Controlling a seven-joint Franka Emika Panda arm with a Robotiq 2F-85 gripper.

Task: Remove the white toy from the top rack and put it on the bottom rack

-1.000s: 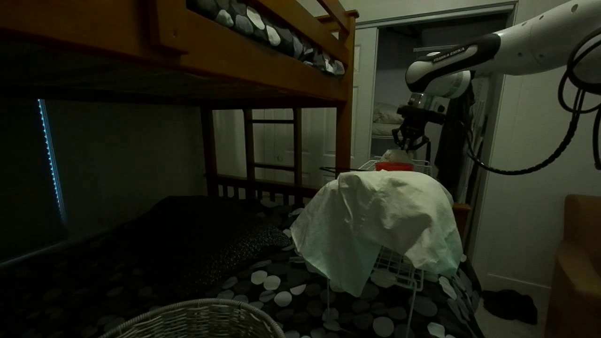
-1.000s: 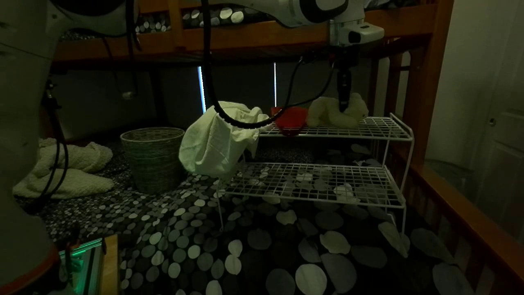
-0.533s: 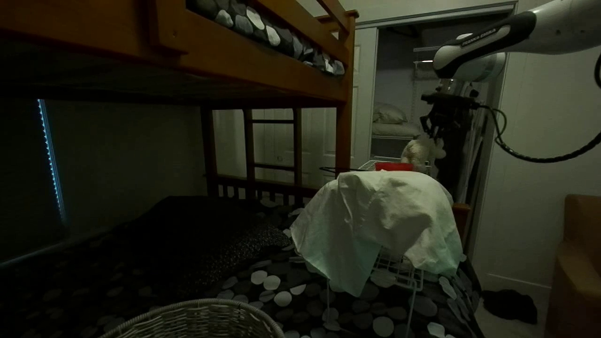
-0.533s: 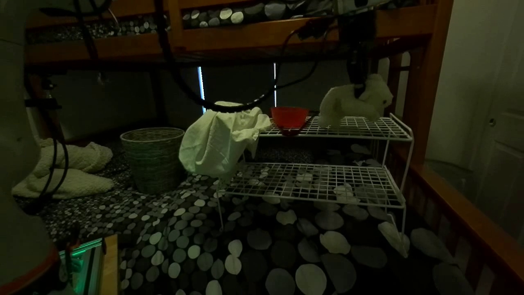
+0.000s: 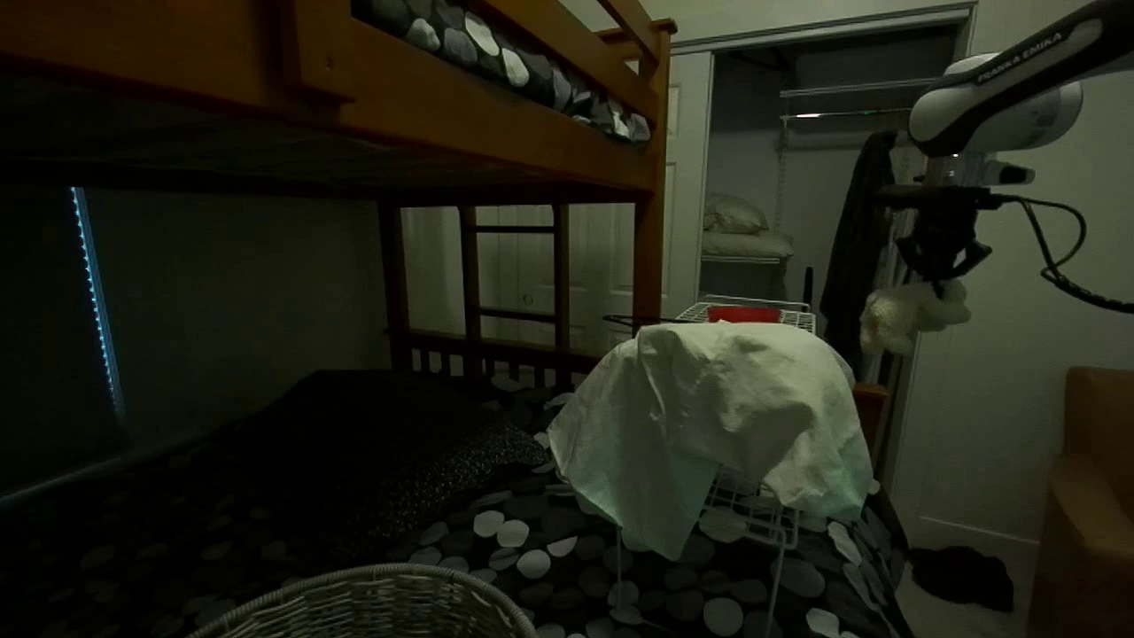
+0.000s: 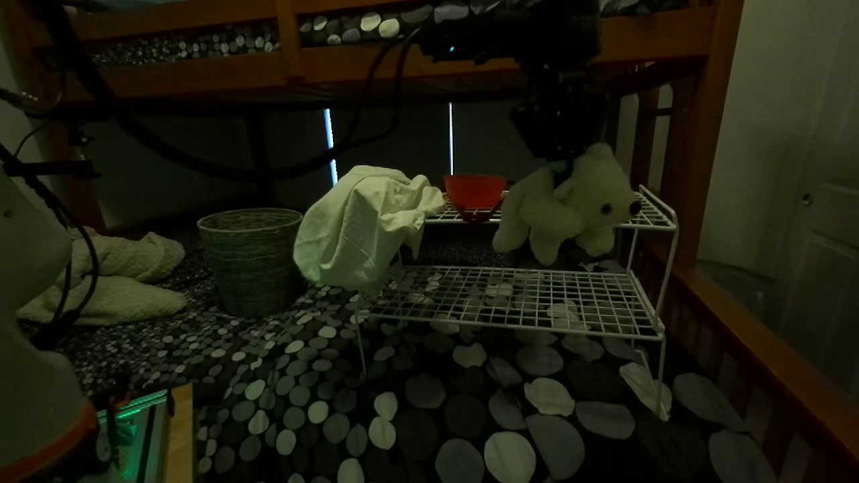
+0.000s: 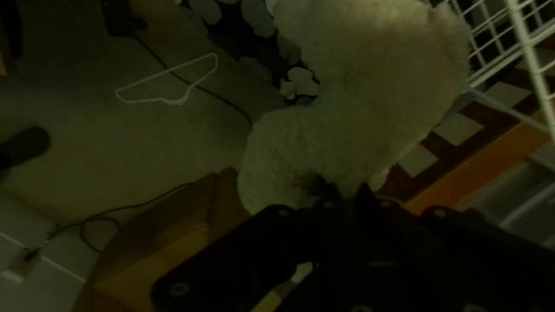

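Observation:
The white toy, a plush bear, shows in both exterior views [image 5: 912, 317] [image 6: 547, 218] and fills much of the wrist view [image 7: 364, 95]. My gripper [image 5: 939, 285] [image 6: 564, 162] [image 7: 347, 195] is shut on the toy's back, and the toy hangs in the air. In an exterior view the toy is clear of the stand, out beyond its side. The top rack [image 6: 654, 218] is a white wire shelf, partly behind the toy. The bottom rack [image 6: 517, 302] is the wire shelf below it, with nothing on it. In an exterior view, the cloth hides much of the stand.
A red bowl [image 6: 474, 194] [image 5: 744, 315] sits on the top rack. A big white cloth [image 6: 359, 231] [image 5: 718, 408] drapes over the stand's end. A wicker basket [image 6: 251, 261] [image 5: 372, 602] stands on the bed. The bunk-bed frame [image 6: 443, 60] is overhead. A hanger [image 7: 182, 99] lies on the floor.
The gripper lifted the toy off the top rack and carried it sideways, out in front of the stand. The toy now hangs lower and nearer in an exterior view. Bowl and cloth stayed put.

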